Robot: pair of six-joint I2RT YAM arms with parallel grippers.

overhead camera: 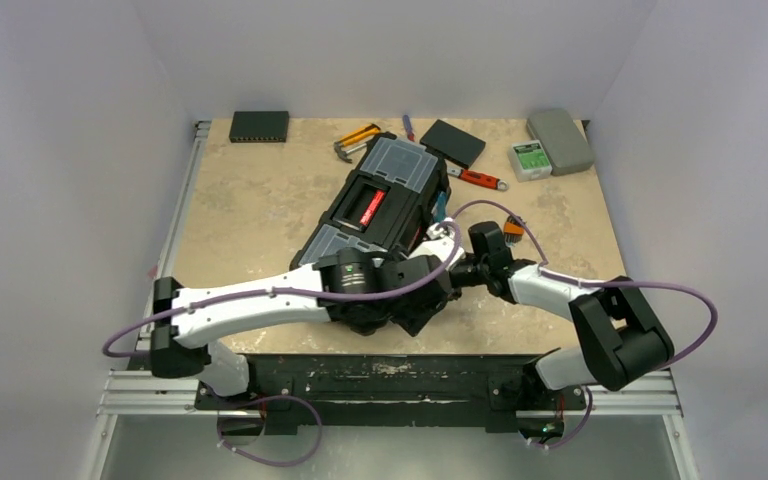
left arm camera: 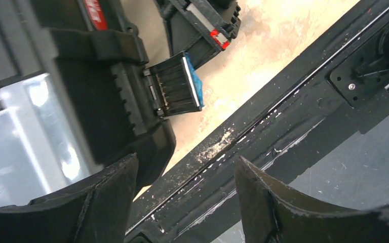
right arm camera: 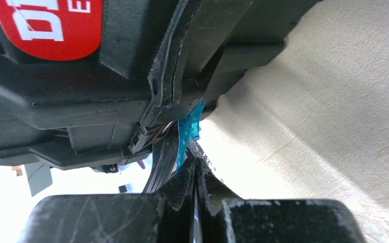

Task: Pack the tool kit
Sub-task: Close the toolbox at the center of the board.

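Note:
The black toolbox [overhead camera: 385, 205] lies at an angle mid-table, lid shut, with a red-marked handle and clear lid compartments. In the left wrist view its near corner [left arm camera: 106, 101] shows with a side latch [left arm camera: 174, 91] flipped outward, blue tape on its edge. My left gripper [left arm camera: 185, 174] is open and empty, beside that corner above the table's front edge; in the top view it sits at the box's near end [overhead camera: 410, 300]. My right gripper [right arm camera: 196, 164] is shut, tips short of the blue-taped latch [right arm camera: 188, 126] under the box's side. It also shows in the top view [overhead camera: 450, 265].
Behind the box lie a yellow-handled hammer [overhead camera: 355, 140], a small screwdriver [overhead camera: 408, 127], a red-handled wrench [overhead camera: 480, 180], a flat black box [overhead camera: 452, 142], a grey case [overhead camera: 560, 140], a green-white pack [overhead camera: 530, 160] and a black device [overhead camera: 259, 125]. An orange item [overhead camera: 513, 228] lies near my right wrist.

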